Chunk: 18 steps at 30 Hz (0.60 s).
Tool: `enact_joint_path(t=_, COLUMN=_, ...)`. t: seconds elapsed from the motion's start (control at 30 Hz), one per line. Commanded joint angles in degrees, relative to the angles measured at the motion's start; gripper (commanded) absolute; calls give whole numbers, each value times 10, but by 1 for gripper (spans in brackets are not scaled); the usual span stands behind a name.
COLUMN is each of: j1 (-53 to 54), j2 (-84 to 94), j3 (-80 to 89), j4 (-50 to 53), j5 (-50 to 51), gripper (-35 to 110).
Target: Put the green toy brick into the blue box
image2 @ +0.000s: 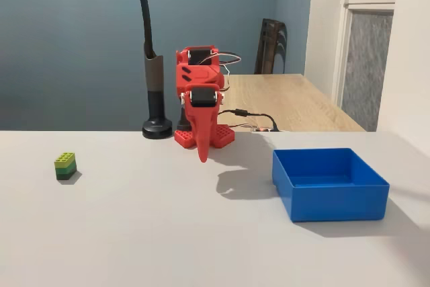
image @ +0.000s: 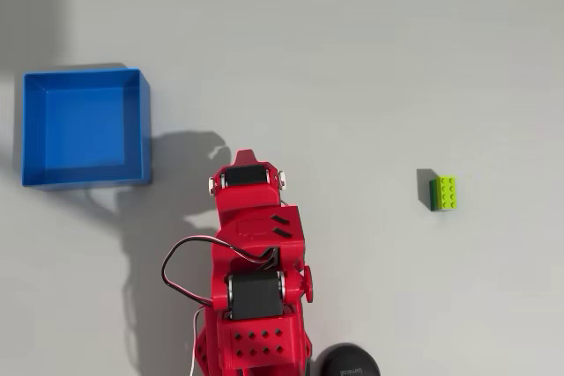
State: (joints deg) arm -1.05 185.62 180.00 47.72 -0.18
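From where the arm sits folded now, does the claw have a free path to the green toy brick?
Probably yes. The green toy brick stands alone on the bare table, well apart from the blue box. The claw points down near the base, with nothing between them.

We are seeing a smooth blue plastic box [image2: 329, 193], a studded lime-green plastic brick [image2: 65, 165], both lying on a matt pale-grey table [image2: 168, 233]
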Motion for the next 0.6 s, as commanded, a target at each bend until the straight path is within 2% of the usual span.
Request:
enact_joint_path(t=0.0, j1=-5, j2=5, j3=-5, j4=4, j5=-4, gripper=0)
enact_joint_path(t=0.57, j1=-5, j2=2, j3=-5, j4=2, j5=-3, gripper=0)
